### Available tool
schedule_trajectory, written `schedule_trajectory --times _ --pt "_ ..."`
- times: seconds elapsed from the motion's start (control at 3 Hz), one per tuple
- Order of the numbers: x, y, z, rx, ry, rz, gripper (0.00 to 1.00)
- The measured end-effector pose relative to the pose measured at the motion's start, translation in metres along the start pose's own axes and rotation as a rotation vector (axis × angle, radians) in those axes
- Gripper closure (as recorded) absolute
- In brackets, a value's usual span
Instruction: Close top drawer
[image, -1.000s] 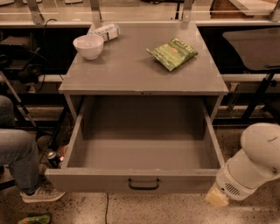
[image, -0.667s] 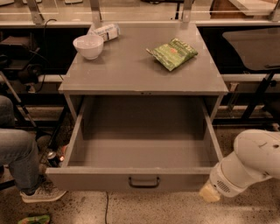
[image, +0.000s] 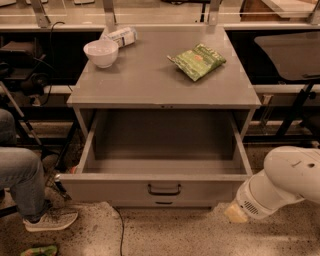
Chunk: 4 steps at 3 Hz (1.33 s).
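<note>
Our gripper (image: 235, 214) has edged left toward the near right corner of the top drawer (image: 110, 191); we cannot tell whether it is open or closed. The drawer is now partway in, so the push is under way.

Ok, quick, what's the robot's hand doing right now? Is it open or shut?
Gripper: low by the right front corner of the pulled-out wide grey top drawer; open or closed cannot be told.

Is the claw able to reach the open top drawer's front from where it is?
Probably yes: the claw hangs low, just right of the front of the top drawer, and nothing visible stands between them.
</note>
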<state>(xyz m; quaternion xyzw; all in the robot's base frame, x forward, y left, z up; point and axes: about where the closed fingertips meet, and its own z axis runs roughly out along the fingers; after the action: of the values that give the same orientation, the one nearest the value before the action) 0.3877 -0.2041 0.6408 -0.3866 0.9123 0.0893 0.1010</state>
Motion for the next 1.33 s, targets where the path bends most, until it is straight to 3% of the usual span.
schedule_trajectory --times 0.67,1.0,1.33 --pt "-0.049 -0.045 0.000 0.100 -0.087 -0.077 1.00" --pt "-0.049 -0.045 0.000 0.100 -0.087 -0.077 1.00" --pt "-0.089 -0.076 0.003 0.134 -0.135 -0.108 1.00"
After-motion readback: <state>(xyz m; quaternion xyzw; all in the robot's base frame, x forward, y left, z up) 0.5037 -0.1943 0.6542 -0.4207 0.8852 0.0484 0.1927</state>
